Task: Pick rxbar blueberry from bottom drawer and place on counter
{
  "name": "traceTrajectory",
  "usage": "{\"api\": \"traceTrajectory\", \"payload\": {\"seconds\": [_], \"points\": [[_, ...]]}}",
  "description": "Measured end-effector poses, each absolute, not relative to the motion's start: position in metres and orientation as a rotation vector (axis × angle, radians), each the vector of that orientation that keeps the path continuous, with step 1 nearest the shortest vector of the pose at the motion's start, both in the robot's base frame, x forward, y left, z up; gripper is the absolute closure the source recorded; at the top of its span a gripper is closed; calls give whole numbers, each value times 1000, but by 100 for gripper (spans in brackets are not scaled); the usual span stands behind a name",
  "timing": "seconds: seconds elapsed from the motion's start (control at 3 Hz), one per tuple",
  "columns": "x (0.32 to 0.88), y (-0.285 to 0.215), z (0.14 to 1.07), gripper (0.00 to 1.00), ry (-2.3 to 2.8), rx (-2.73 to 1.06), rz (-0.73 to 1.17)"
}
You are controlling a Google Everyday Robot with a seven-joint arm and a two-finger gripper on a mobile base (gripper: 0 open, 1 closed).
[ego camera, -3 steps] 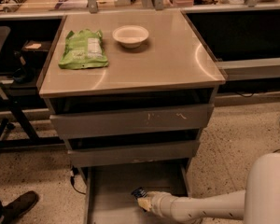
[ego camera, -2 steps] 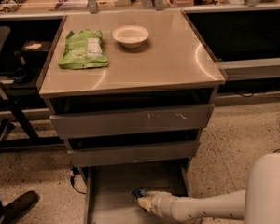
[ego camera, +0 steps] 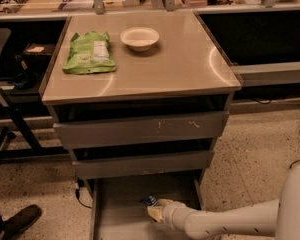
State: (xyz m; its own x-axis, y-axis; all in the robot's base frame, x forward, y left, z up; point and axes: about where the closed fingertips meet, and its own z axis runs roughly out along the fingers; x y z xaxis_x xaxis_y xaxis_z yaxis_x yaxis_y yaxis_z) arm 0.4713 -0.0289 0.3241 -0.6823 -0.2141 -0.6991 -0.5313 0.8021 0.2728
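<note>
Cream-coloured robot gripper (ego camera: pixel 155 213) low inside the open grey metal bottom drawer (ego camera: pixel 120 204), shut on the small dark blue rxbar blueberry (ego camera: pixel 149 200), lifted just off the drawer floor. Above, on the glossy beige counter (ego camera: pixel 180 59): green bag (ego camera: pixel 88 53) at left, round white bowl (ego camera: pixel 139 37) near it.

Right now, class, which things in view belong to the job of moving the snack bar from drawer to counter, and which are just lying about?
Job: rxbar blueberry; bottom drawer; counter; gripper, down in that drawer holding the bar.
Lying about: green bag; white bowl, both on the counter.
</note>
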Motion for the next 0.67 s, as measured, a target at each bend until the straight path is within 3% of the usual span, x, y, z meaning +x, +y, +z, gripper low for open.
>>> {"api": "traceTrajectory", "payload": {"seconds": [0.67], "points": [[475,-29,368,100,2270,-561,566]]}}
